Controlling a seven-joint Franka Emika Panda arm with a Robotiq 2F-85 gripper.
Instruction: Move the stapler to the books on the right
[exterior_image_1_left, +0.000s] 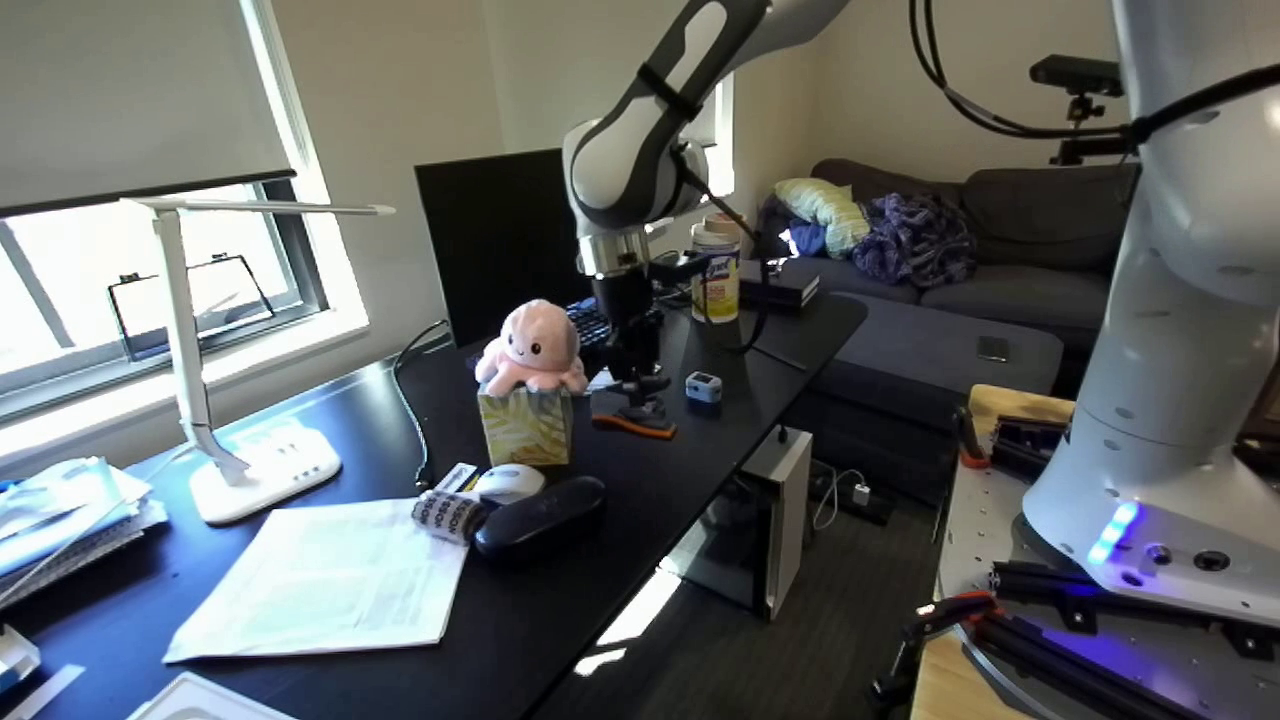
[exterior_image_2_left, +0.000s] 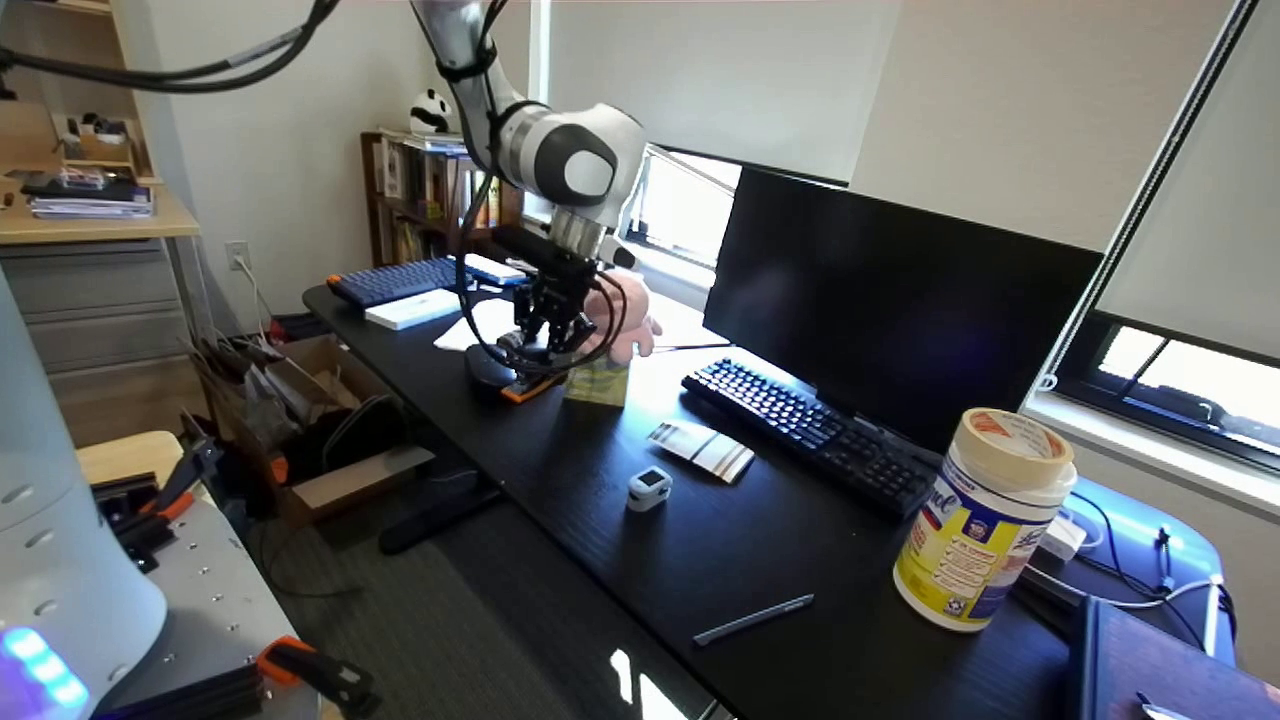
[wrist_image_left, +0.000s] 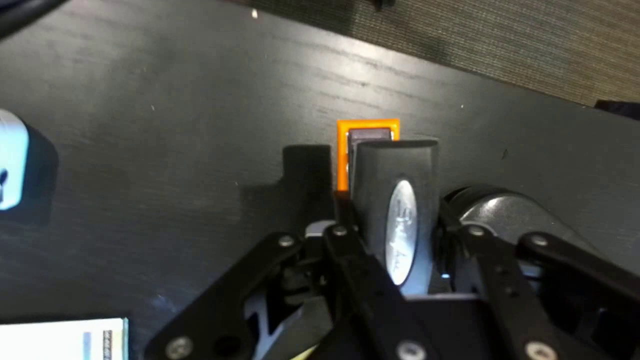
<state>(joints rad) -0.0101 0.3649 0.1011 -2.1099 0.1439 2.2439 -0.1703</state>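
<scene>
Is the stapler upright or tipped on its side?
Upright: the stapler shows its silver label on top in the wrist view, its orange base underneath in both exterior views.

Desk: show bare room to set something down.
Free: between the striped card, small white device, grey stick and wipes tub; also between the paper and robot-facing desk edge. Crowded: around the gripper, stapler, patterned box and black case.

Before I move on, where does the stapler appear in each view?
In an exterior view: stapler just below picture centre.
In an exterior view: stapler left of centre, its orange base showing.
Wrist view: stapler right of centre, between the jaws.
Shared landmark: the small white device, cut off at the wrist view's left edge.
</scene>
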